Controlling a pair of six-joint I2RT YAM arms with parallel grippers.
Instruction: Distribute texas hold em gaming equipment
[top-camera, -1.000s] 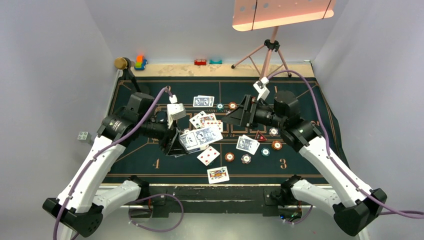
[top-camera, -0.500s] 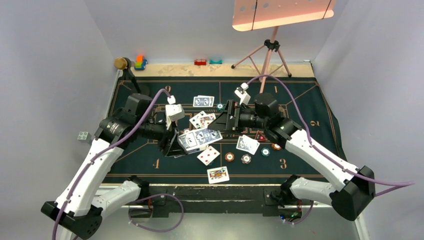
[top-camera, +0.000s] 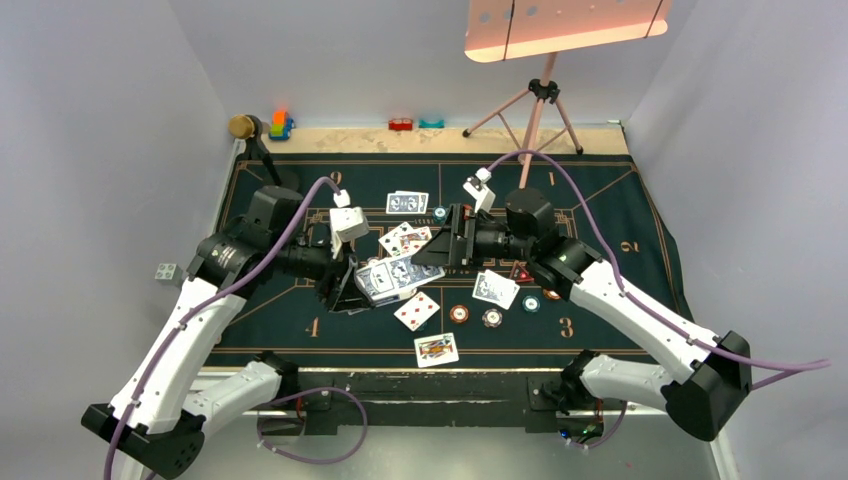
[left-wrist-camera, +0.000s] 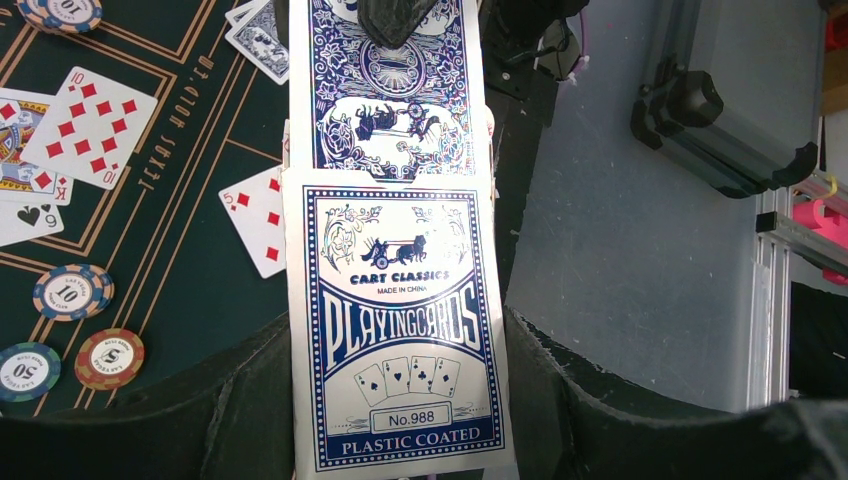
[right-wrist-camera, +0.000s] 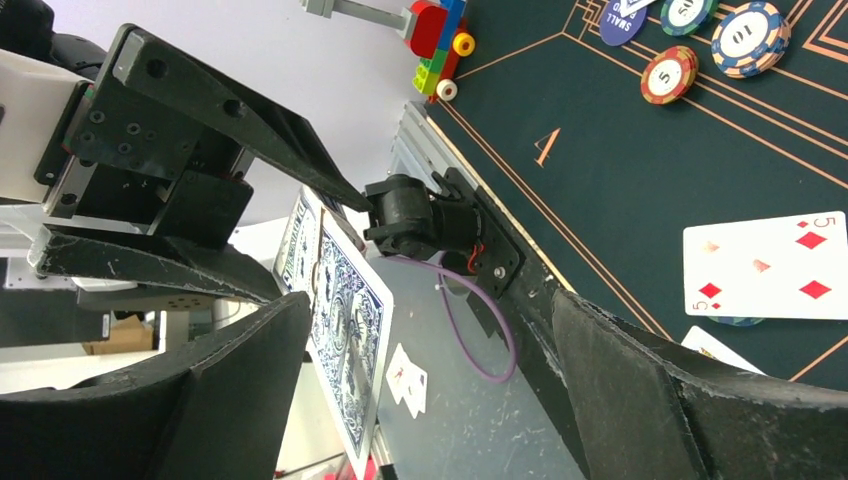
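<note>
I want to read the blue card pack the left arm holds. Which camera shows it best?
Left wrist view: the card pack faces it, print legible. The top view shows the card pack small; the right wrist view, nearly edge-on.

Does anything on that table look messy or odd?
Yes: white-faced playing cards lie scattered, overlapping and crooked on the dark green felt mat, one face card tilted at its near edge. The left pincer grips a blue-patterned card pack.
</note>
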